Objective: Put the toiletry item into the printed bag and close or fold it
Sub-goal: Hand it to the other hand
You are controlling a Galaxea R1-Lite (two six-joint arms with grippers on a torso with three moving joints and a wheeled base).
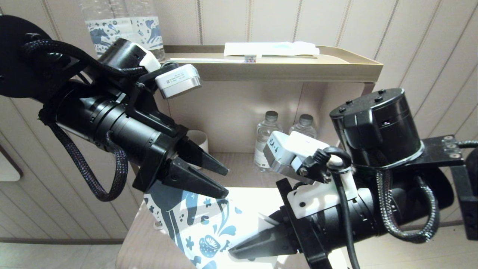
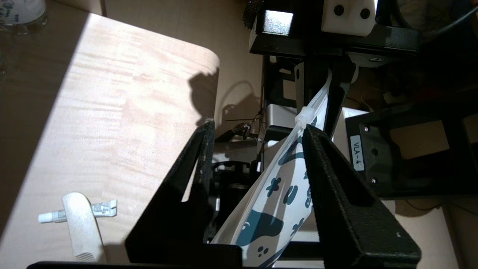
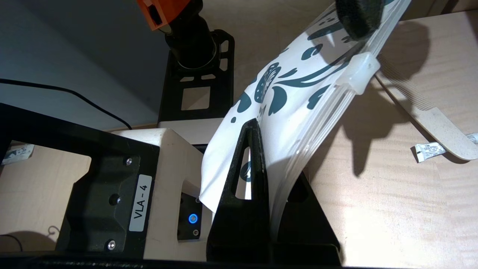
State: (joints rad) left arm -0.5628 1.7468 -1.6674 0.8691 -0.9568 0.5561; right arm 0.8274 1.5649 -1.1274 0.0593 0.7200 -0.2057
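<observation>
The right claw point(image 3: 261, 157) pinches the printed bag point(image 1: 203, 228), which passes between the spread left claw point(image 2: 257, 164).

Both arms are showing glossy black round housings, with braided black cables point(image 1: 112, 175) looping beside them. Each pincer is ending in matte black tapered fingers point(image 1: 198, 179). White camera boxes point(image 1: 177, 80) are sitting on the wrists, and a bracket is wearing a "VLA-4" label point(image 3: 142, 203).

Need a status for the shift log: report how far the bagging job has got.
Done: the right gripper is shut on the printed bag, holding it up. In hand: the left gripper straddles its zip edge. Left: the comb lies on the table, not bagged; bag unclosed.
</observation>
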